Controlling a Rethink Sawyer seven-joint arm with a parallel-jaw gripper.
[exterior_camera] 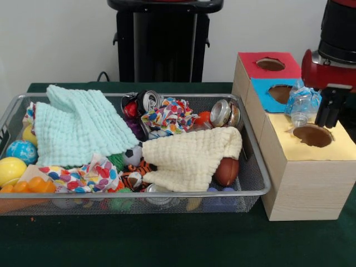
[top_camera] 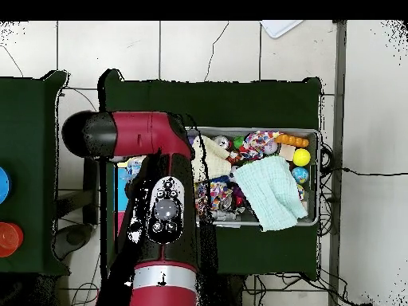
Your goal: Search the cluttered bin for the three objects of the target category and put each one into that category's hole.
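My gripper [exterior_camera: 325, 123] is at the right, above the row of wooden boxes, shut on nothing, beside a crushed clear plastic bottle [exterior_camera: 303, 104] with a blue label. The bottle lies between the blue-surround hole [exterior_camera: 281, 92] and the yellow-surround hole [exterior_camera: 313, 135], on top of the boxes. The wire mesh bin [exterior_camera: 267, 179] stands to the left, full of clutter; it also shows in the overhead view [top_camera: 317, 135]. No other bottle shows in the bin. In the overhead view my arm [top_camera: 163, 207] hides the gripper and part of the boxes.
A red-surround hole [exterior_camera: 271, 64] is the farthest of the row. In the bin lie a mint cloth [exterior_camera: 78, 125], a cream cloth [exterior_camera: 192, 158], two dented silver cans [exterior_camera: 151, 100] [exterior_camera: 225, 113], a brown ball [exterior_camera: 226, 171], a yellow ball [exterior_camera: 10, 169] and patterned cloths [exterior_camera: 172, 115].
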